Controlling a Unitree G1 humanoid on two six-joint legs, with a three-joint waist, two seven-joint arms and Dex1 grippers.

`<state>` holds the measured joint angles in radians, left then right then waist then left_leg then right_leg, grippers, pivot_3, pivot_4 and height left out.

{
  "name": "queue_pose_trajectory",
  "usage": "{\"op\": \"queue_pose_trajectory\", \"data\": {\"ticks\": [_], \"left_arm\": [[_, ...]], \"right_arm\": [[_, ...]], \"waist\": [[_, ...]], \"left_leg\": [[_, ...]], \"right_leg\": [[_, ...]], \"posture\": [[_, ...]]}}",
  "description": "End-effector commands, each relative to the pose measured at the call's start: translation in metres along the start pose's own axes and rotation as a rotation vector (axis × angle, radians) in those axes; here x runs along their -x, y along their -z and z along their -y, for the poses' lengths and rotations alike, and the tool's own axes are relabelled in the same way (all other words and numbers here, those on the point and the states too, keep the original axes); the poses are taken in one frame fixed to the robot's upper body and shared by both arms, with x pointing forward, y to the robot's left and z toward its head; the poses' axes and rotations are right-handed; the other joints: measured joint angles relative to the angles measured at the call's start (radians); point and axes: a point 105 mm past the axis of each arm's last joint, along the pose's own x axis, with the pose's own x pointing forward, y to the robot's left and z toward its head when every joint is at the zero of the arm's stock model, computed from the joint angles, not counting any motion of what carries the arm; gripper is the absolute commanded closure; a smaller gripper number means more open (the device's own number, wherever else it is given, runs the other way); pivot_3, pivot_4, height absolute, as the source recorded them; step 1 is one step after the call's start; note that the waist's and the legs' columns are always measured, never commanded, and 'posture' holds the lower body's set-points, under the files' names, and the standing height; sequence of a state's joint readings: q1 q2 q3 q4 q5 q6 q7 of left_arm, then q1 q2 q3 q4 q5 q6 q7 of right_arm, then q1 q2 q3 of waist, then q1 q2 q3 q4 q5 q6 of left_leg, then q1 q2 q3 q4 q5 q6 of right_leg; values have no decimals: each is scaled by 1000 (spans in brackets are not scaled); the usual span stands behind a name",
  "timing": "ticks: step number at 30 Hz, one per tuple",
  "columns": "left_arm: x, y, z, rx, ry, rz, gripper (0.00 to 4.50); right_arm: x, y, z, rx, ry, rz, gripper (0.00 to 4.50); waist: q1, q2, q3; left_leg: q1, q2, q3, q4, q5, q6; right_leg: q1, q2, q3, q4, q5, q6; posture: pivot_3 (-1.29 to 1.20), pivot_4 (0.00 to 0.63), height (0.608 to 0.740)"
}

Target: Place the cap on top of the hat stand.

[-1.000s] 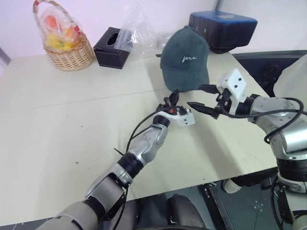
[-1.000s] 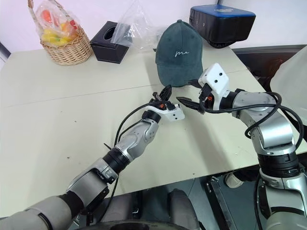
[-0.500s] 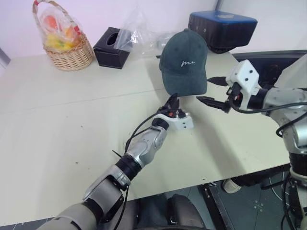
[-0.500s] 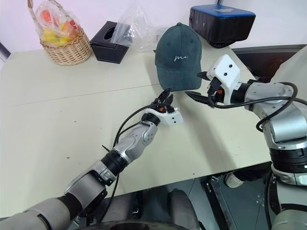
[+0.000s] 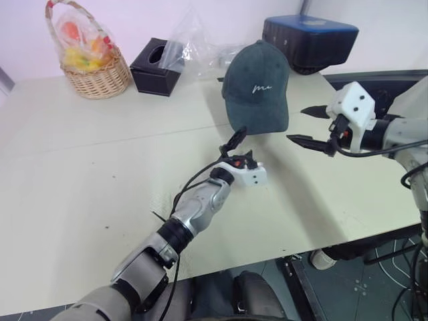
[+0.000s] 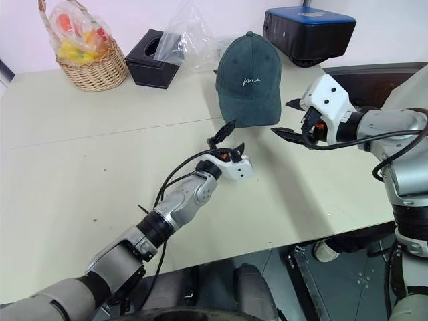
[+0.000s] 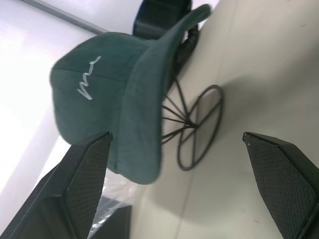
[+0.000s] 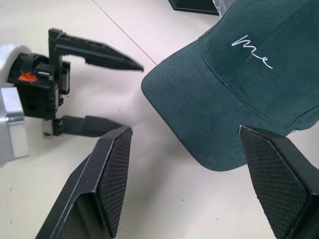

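Table (image 5: pixel 80 174): pale surface is carrying everything.
Cap (image 5: pixel 257 85): is sitting on the hat stand (image 7: pixel 197 127), brim drooping toward me.
Basket (image 5: pixel 93 63): is resting at the far left corner.
My right gripper (image 5: pixel 309 127): is hanging released beside the cap.
My left gripper (image 5: pixel 239 144): is hovering released just before the brim, its 2 fingers apart.

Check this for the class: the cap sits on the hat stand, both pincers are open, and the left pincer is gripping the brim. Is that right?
Not quite. The left pincer grips nothing: its fingers stand apart, short of the brim of the cap, as the right wrist view shows. The rest holds: the cap sits on the hat stand, and the right pincer is open too.
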<state>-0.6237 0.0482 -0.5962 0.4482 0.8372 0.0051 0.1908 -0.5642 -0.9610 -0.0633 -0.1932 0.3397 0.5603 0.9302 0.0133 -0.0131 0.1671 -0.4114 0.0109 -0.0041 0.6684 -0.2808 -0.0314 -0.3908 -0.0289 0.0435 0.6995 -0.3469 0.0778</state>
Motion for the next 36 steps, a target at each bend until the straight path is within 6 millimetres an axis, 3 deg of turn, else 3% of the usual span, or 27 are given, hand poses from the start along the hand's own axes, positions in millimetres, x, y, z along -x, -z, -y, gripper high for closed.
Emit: {"op": "queue_pose_trajectory", "data": {"ticks": [1,7,17,27,36], "left_arm": [[6,-4,-6,30,2,41,77],[29,30,-19,140,31,-41,77],[56,68,-81,629,41,-73,77],[61,66,-113,785,221,50,77],[63,69,-145,858,344,111,77]], "right_arm": [[13,-13,11,43,48,31,1013],[16,-7,16,29,66,20,1013],[23,14,22,-60,81,18,1013],[29,29,26,-115,114,31,1013],[32,21,34,-105,164,85,1013]], "waist": [[0,0,0],[-1,0,0],[1,0,0],[0,0,0],[-8,0,0]], "left_leg": [[0,0,0,0,0,0],[0,0,0,0,0,0],[0,1,0,2,0,0],[1,1,0,2,0,0],[1,1,0,2,0,0]], "right_leg": [[0,0,0,0,0,0],[0,0,0,0,0,0],[2,-1,-1,0,0,0],[2,0,-1,0,0,0],[2,1,0,0,0,0]], "posture": [[0,150,740],[0,150,740],[0,150,740],[0,150,740],[0,150,740]]}}
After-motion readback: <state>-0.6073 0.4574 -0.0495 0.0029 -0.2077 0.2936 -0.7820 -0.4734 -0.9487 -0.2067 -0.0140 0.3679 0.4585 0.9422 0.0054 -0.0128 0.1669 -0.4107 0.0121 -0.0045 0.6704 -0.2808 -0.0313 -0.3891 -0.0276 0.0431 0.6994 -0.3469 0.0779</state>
